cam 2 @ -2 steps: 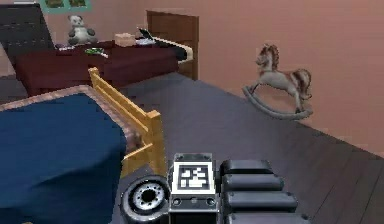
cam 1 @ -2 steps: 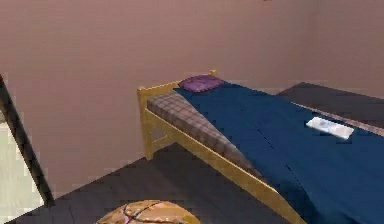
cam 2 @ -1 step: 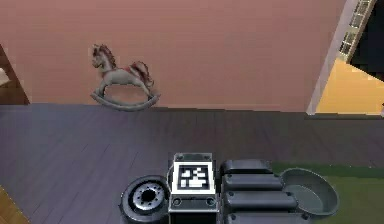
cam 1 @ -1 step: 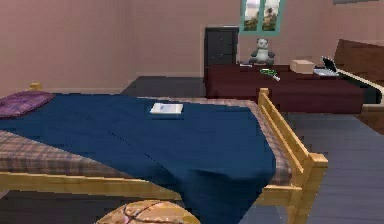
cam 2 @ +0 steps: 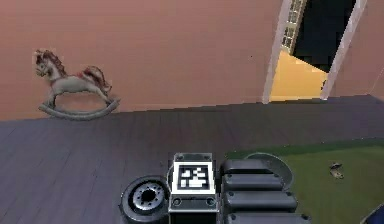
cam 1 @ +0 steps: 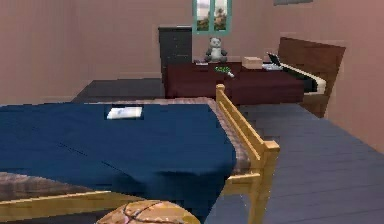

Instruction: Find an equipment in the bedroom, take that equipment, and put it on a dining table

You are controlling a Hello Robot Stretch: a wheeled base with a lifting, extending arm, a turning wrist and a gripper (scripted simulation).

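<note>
Counts two beds, a blue bed (cam 1: 110, 145) and a dark red bed (cam 1: 235, 85); one basketball (cam 1: 150, 213), one white book (cam 1: 124, 113), one teddy bear (cam 1: 215, 48), one dresser (cam 1: 175, 45), one window (cam 1: 212, 12), one rocking horse (cam 2: 72, 85), one doorway (cam 2: 315, 45).

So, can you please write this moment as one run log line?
place: bedroom | ahead: blue bed, basketball at bottom edge | arm side: rocking horse, open doorway

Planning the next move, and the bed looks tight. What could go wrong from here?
1. The orange ball lies at the forward view's bottom edge, partly cut off. Driving ahead might bump the held ball into the bed.
2. The wooden bed frame stands close ahead, right beside the ball. A turn there could clip its corner post.
</note>
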